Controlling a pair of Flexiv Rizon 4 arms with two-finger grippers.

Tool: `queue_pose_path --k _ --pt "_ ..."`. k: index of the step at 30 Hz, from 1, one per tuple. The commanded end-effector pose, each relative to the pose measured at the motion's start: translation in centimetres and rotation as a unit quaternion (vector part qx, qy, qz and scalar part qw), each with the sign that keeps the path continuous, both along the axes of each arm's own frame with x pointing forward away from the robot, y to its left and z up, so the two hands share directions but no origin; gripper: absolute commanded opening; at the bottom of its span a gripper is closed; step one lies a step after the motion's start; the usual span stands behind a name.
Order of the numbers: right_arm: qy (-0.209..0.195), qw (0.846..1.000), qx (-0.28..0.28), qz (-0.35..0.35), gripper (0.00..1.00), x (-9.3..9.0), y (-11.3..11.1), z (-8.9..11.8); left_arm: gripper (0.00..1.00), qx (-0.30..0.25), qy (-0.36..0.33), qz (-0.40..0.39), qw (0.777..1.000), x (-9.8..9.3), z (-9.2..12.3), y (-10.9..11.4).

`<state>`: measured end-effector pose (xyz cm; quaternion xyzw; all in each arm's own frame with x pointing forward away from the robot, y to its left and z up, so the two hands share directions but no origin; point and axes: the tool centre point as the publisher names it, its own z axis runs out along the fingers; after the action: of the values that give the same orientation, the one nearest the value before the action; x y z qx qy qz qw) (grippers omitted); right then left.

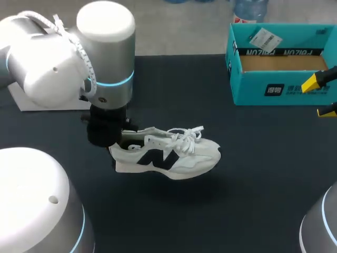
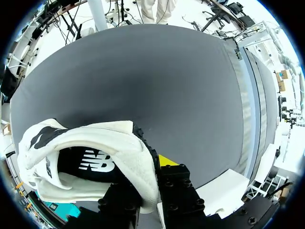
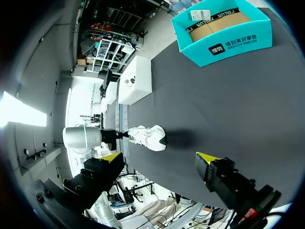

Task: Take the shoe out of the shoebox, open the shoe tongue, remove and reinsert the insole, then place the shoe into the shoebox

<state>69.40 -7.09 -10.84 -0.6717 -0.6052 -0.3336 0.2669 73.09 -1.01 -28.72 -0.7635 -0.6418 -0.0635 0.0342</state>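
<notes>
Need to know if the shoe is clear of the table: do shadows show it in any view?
Head view: a faint dark patch on the table lies just below the shoe. Right wrist view: a clear shadow falls beside the shoe, so it looks lifted. Left wrist view: the shoe hides the table under it.

Dark table (image 1: 253, 174) — teal shoebox (image 1: 253, 90) far right, white box (image 1: 26, 105) left edge.
</notes>
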Motion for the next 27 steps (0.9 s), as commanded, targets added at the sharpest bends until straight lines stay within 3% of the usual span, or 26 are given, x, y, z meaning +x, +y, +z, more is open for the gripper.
queue_pose_path --k 1,11,26,27 --pt "0.000 1.000 -0.001 -0.001 1.00 0.0 0.0 0.0 0.00 0.004 -0.007 0.001 1.000 0.0 -3.8 -0.9" --pt "0.000 1.000 -0.001 -0.001 1.00 0.0 0.0 0.0 0.00 0.008 -0.034 -0.014 0.999 -1.1 -8.5 -1.5" --pt "0.000 1.000 -0.001 -0.001 1.00 0.0 0.0 0.0 0.00 0.011 -0.020 0.036 0.999 -1.3 -11.2 -1.8" --pt "0.000 1.000 -0.001 -0.001 1.00 0.0 0.0 0.0 0.07 0.012 -0.021 0.035 0.999 -1.5 -11.1 -1.8"
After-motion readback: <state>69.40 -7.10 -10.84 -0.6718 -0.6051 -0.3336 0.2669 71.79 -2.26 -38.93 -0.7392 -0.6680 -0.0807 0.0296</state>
